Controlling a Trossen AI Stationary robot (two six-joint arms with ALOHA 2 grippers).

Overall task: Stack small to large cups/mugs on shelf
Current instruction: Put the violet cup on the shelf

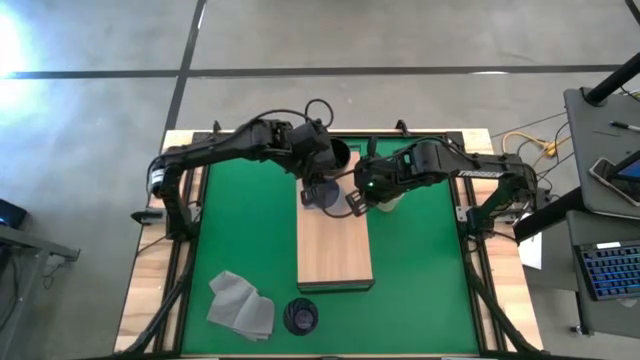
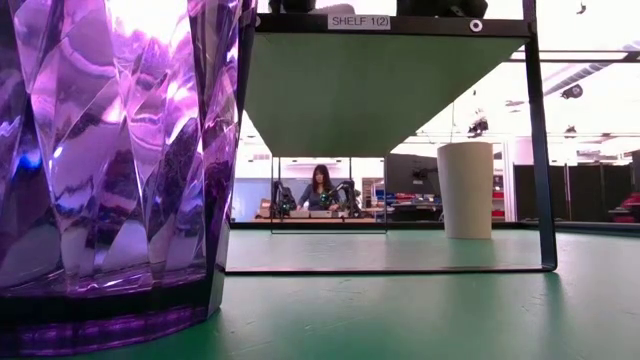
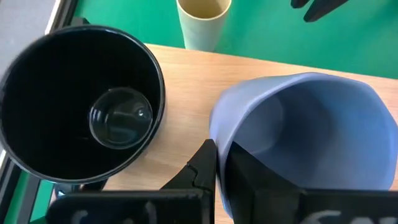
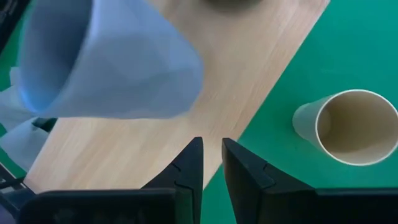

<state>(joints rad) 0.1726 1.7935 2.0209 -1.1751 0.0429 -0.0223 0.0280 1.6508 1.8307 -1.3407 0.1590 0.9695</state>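
While the left tool (image 3: 217,180) grips the lavender mug (image 3: 305,137) by its rim — one finger inside, one outside — we hold it tilted over the far end of the shelf (image 1: 334,245), just beside the black mug (image 3: 81,112) standing there. Our right tool (image 4: 211,165), fingers nearly together and holding nothing, hovers at the shelf's right edge; the beige cup (image 4: 348,127) stands on the green mat just beyond it, so the right arm is nearer. The purple tumbler (image 1: 300,316) waits well apart, past the shelf's near end.
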